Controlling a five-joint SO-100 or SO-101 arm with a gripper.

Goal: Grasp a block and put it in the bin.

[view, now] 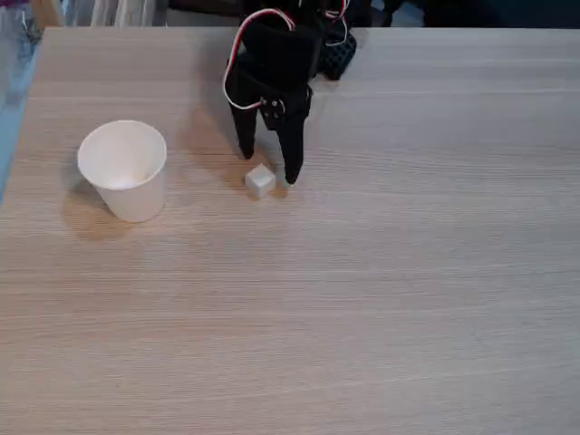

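1. A pale wood-grain worktop (390, 299) is seen in the fixed view.
2. The black arm (281, 54) is lowered from the far edge.
3. A white cup (124, 172) is stood upright, well left of the arm.
4. The fingers (269, 169) are spread apart, tips down.
5. The cube (260, 181) is set on the worktop between the tips, ungripped.

Arm: matte black plastic throughout, fixed view. Gripper (270, 168) ends in two long tapered black fingers (292, 154), narrowing to blunt tips; the one on the picture's left looks shorter and slimmer than the other. Small round pale fastener or screw head visible at the joint where the fingers meet. Above it, a boxy black wrist housing. Thin red-and-white cable (234, 65) loops out along the side of the housing on the picture's left. Behind, to the right, a black part with a perforated grid-like surface.
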